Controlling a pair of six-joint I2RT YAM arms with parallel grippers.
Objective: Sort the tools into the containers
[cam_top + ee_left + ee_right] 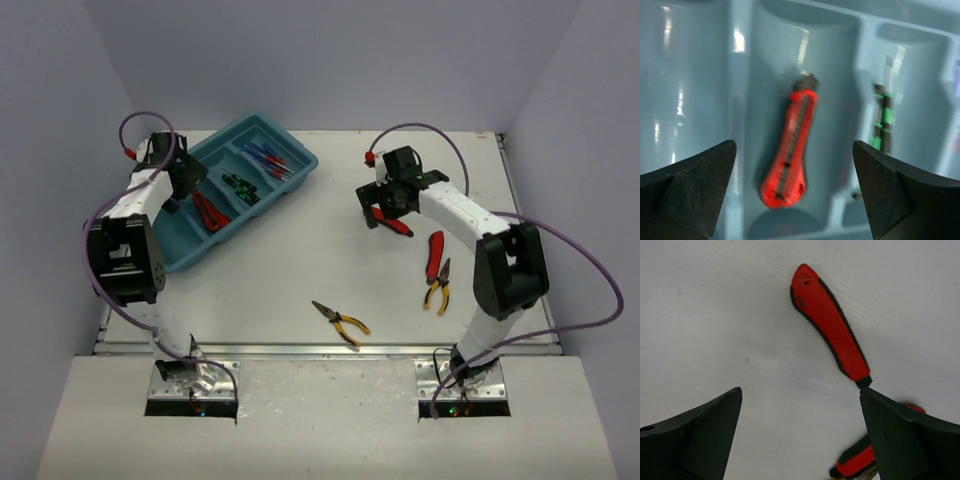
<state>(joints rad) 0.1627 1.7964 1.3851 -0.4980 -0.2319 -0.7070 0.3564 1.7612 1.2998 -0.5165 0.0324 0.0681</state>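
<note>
While the right claw [800, 391] hangs wide open over the desk [715, 315], the red utility knife it is aimed at lies right of its centre line. The knife runs from the upper middle of the right wrist view down to the right finger, and a second knife peeps out at the lower right. The two knives lie apart, and the second is partly hidden behind that finger.

My judgement is that the claw should shift toward the right of that frame and turn until its fingers straddle the knife's body before descending. Closing where it stands would likely catch nothing. A grip near the middle of the knife should also keep the tool from swinging on the way to the tray [185, 258] at the upper left of the top view.

The fitting compartment seems to be the second from the tray's lower-left end, where another red utility knife lies. The left claw [794, 150] hangs open directly above it, holding nothing, and would do well to clear off first. Green-handled screwdrivers [882, 125] fill the next compartment and blue-handled screwdrivers [268, 160] the one beyond. Yellow-handled pliers [340, 322] lie low in the middle of the top view.
</note>
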